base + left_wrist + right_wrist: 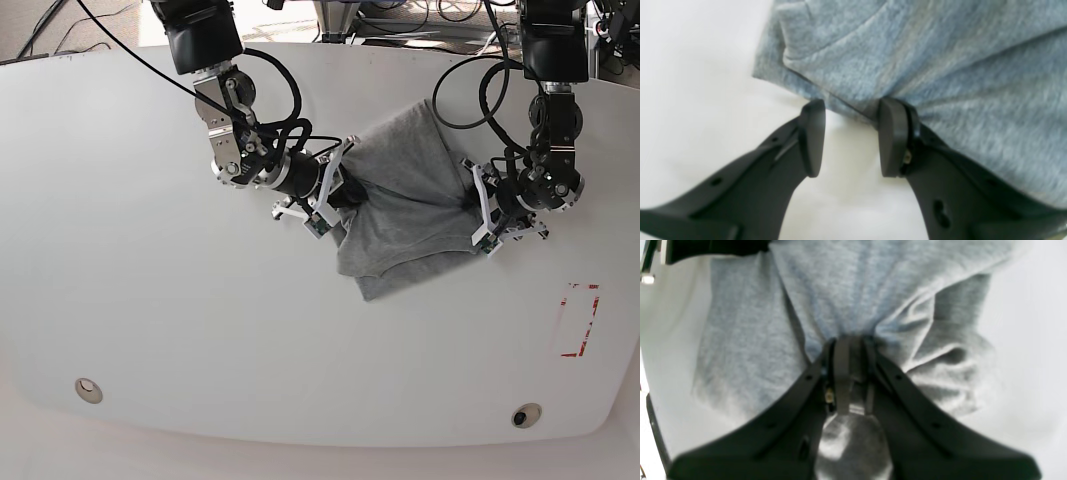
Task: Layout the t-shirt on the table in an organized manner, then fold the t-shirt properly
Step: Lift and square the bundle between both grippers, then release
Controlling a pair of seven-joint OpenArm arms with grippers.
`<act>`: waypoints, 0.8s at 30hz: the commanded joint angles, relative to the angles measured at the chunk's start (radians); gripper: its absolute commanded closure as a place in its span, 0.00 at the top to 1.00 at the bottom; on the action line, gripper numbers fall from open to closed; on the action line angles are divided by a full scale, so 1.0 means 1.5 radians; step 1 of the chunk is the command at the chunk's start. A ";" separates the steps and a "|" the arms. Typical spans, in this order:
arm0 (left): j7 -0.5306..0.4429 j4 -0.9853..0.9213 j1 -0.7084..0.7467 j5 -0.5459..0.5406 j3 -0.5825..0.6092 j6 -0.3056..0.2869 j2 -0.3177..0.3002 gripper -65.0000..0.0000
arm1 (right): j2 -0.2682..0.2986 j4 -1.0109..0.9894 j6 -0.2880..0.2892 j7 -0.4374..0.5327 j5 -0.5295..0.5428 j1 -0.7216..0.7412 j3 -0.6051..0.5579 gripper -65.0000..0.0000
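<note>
Closest to the lens in the right wrist view, the right gripper [850, 350] has its jaws pinched nearly closed on a bunched fold of the t-shirt [853, 300], cloth puckering out from the grip. In the left wrist view the left gripper [850, 115] stands partly open: one finger sits against the shirt's folded edge, the other hangs over bare tabletop [690, 83], so nothing is clamped there.

From the base view the t-shirt [405, 205] lies crumpled, partly doubled over, mid-tabletop toward the far side, between the two arms. The right gripper [335, 190] is at its one edge and the left gripper [482, 215] at the opposite edge. The red dashed mark [578, 320] is well apart, near the table's [200, 330] edge.

Risks, as I judge them:
- The right grip may hold several layers, so a pull could drag the whole heap instead of spreading it.
- If the left jaws close where they are, they may catch only the hem, or miss it entirely, and the cloth slips.
- Uneven pulling could twist the shirt further.
- The lettering isn't visible, so I cannot tell which face is up.
</note>
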 commanded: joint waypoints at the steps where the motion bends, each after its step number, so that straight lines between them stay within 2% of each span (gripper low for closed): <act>1: 0.004 0.013 -0.023 0.001 0.006 -0.001 -0.002 0.37 | -0.005 0.085 0.005 -0.049 0.002 -0.020 0.017 0.09; 10: 0.005 0.146 -0.025 -0.001 0.006 -0.001 0.010 0.37 | -0.008 0.238 0.004 -0.142 0.000 -0.020 0.035 0.09; 14: 0.006 0.211 0.003 -0.002 0.006 -0.001 0.012 0.37 | -0.009 0.248 0.004 -0.164 0.002 0.010 0.063 0.09; 20: 0.008 0.238 0.037 -0.001 0.006 -0.001 0.054 0.37 | 0.010 0.175 0.008 -0.155 -0.002 0.057 0.064 0.09; 24: 0.009 0.237 0.069 0.002 0.009 -0.001 0.074 0.37 | 0.015 0.098 0.010 -0.092 -0.001 0.069 0.064 0.09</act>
